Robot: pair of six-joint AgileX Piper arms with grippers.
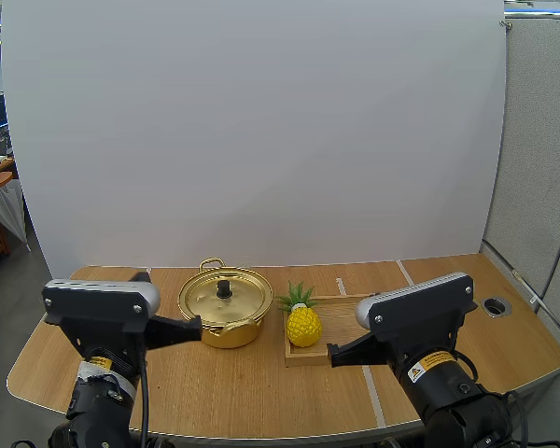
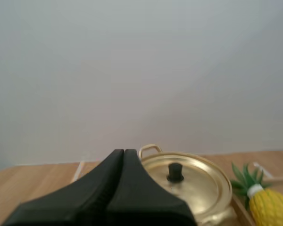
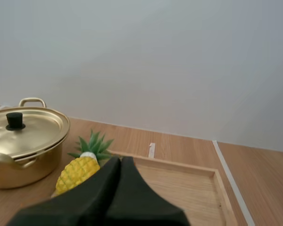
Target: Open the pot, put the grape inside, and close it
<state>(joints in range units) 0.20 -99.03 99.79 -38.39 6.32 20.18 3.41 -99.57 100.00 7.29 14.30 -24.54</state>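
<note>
Facing lidded pot (image 1: 228,330) on table (image 1: 215,392): your left fingers (image 1: 185,328), closed together, point at its left side, nearer lid knob (image 1: 224,288) than right fingers (image 1: 342,353), also closed, by wooden tray (image 1: 343,312). Fruit there: pineapple (image 1: 303,326), lying on its side.

Left gripper (image 1: 195,326) is hovering low, fingers lying together as one dark wedge. Right gripper (image 1: 333,354) is hovering likewise, fingers pressed together, gripping nothing.
</note>
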